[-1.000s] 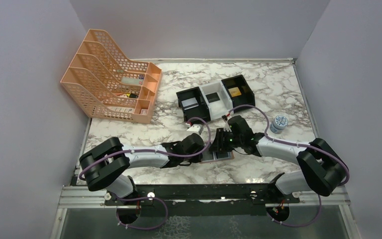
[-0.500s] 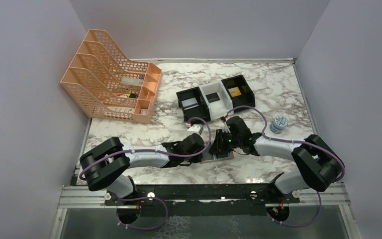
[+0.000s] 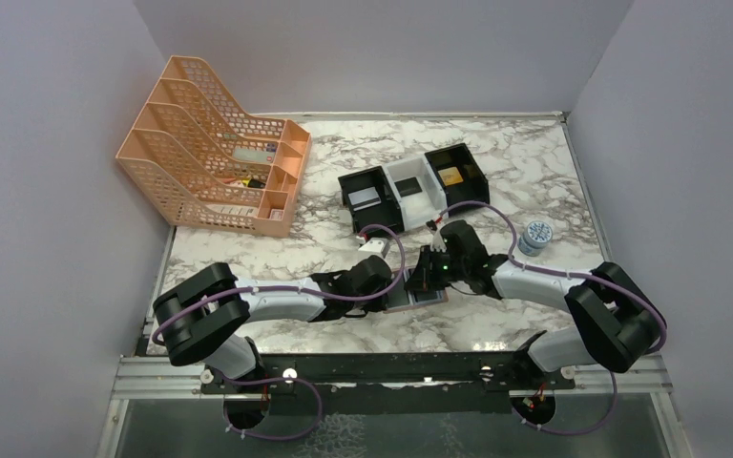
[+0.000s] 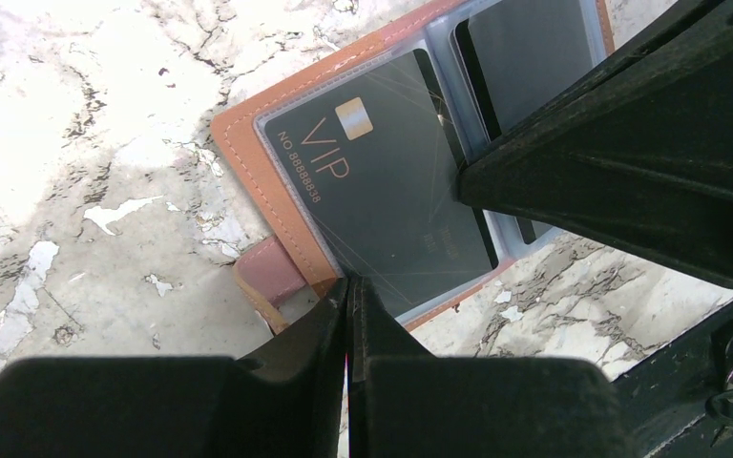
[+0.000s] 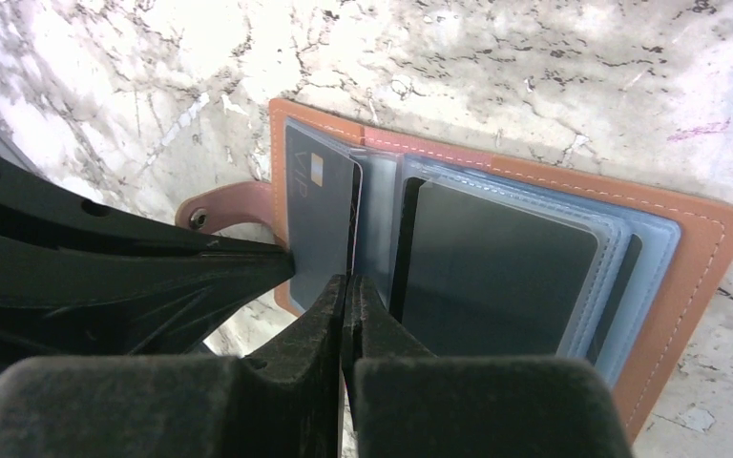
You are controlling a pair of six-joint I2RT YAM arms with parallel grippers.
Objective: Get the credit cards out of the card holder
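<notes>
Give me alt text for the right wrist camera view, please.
The right gripper, closed, touches the edge of a dark grey plastic VIP card in an open tan leather card holder lying on a white marble table.

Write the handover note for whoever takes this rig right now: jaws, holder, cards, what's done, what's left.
Left gripper: jaws shut, tip pressed at the card holder's edge beside its tab.
Right gripper: jaws shut, apparently pinching the inner edge of the dark VIP card, not yet out of its pocket.
The holder lies open; a second dark card sits in its other half.
Done: the box trays behind each hold what looks like a card.
Left: slide the VIP card out, then the rest.
</notes>
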